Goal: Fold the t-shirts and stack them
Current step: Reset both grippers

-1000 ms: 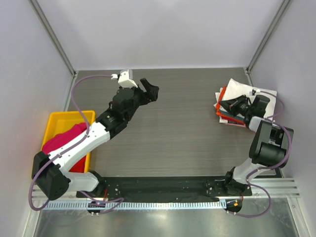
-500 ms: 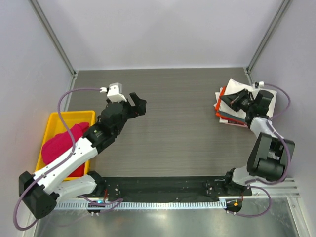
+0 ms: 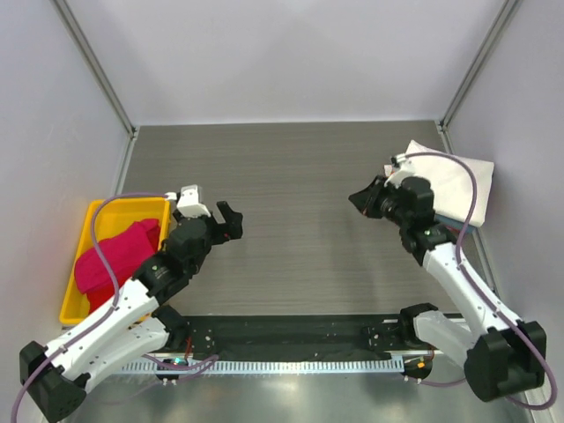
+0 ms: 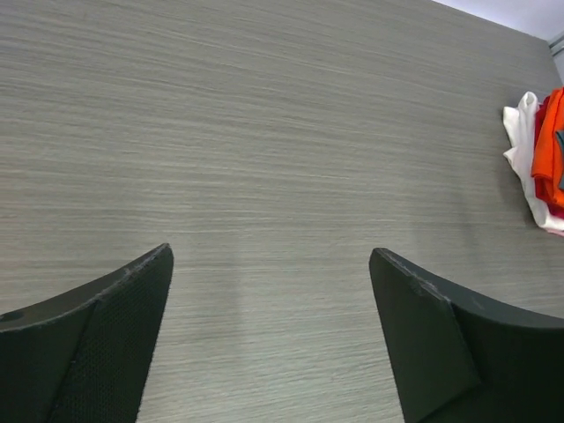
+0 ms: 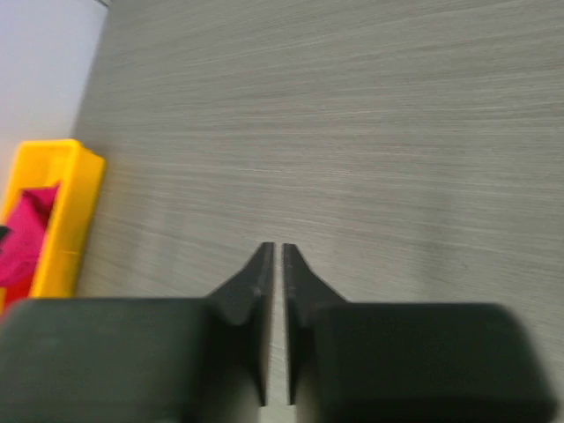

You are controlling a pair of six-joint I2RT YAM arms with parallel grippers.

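A stack of folded t-shirts lies at the back right, with a cream-white shirt (image 3: 451,178) on top. In the left wrist view its white edge (image 4: 522,141) and an orange layer (image 4: 548,145) show at the right border. A magenta shirt (image 3: 113,261) lies bunched in the yellow bin, and also shows in the right wrist view (image 5: 21,243). My left gripper (image 3: 234,222) is open and empty over bare table, its own view (image 4: 270,251) showing only table between the fingers. My right gripper (image 3: 355,197) is shut and empty, just left of the stack, also seen from its wrist (image 5: 273,247).
The yellow plastic bin (image 3: 92,218) stands at the left table edge, and shows in the right wrist view (image 5: 63,207). Grey walls with metal corner posts enclose the back and sides. The arm bases and a black rail run along the near edge.
My left arm has drawn back toward the near left. My right gripper has left the stack and swung left over the table. The cream-white shirt now lies uncovered on the stack.
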